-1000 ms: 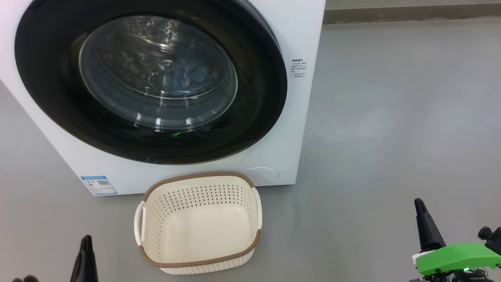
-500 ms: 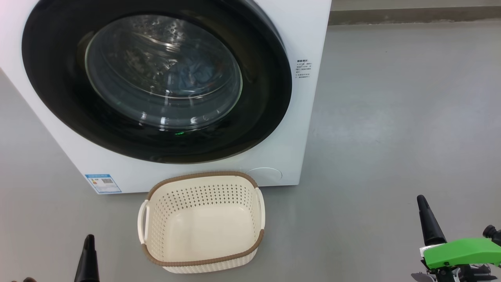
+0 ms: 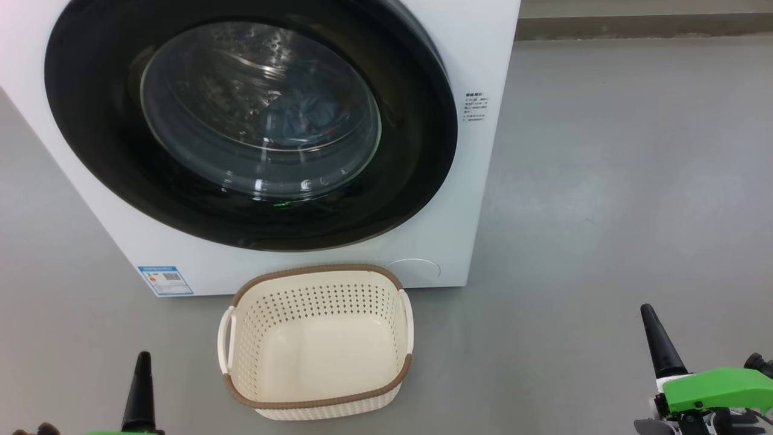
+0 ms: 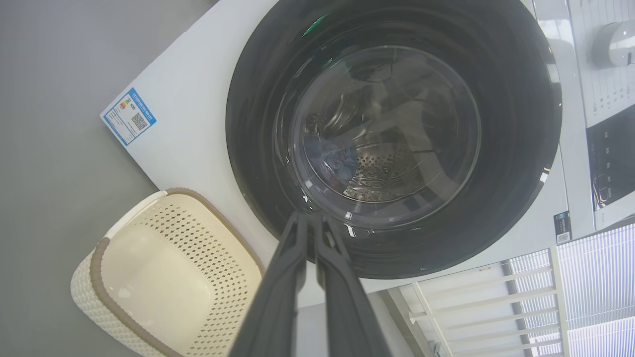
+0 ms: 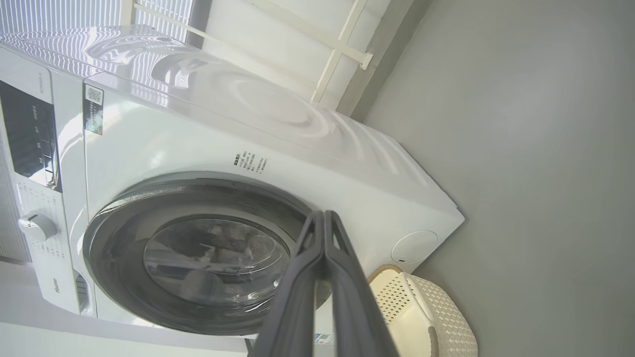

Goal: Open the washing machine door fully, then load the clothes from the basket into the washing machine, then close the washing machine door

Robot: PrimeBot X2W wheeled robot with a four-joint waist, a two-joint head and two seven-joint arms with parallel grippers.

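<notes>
- The left gripper (image 3: 144, 362) is pointing up from the lower left of the head view, its two dark fingers pressing together with nothing between them; in its own wrist view the left gripper (image 4: 310, 219) is aiming at the lower edge of the washing machine door (image 4: 392, 134).
- The right gripper (image 3: 648, 313) is rising at the lower right, well apart from everything else, its fingers likewise lying tight against each other and holding nothing; seen from the right wrist, the right gripper (image 5: 323, 216) is lining up over the door's rim (image 5: 198, 258).
- The basket (image 3: 317, 269) is sitting on the grey floor (image 3: 604, 181) between the two grippers, nearer the left one, just in front of the washing machine (image 3: 477, 60); its bare cream bottom is showing.
- The washing machine door (image 3: 259, 109) is lying shut against the white front, beyond the basket and well ahead of both grippers.
- The clothes (image 3: 308, 115) are showing as a bluish heap behind the door glass, inside the drum, also visible from the left wrist (image 4: 332, 159).
- A blue label sticker (image 3: 165, 280) is sitting at the machine's lower left corner.
</notes>
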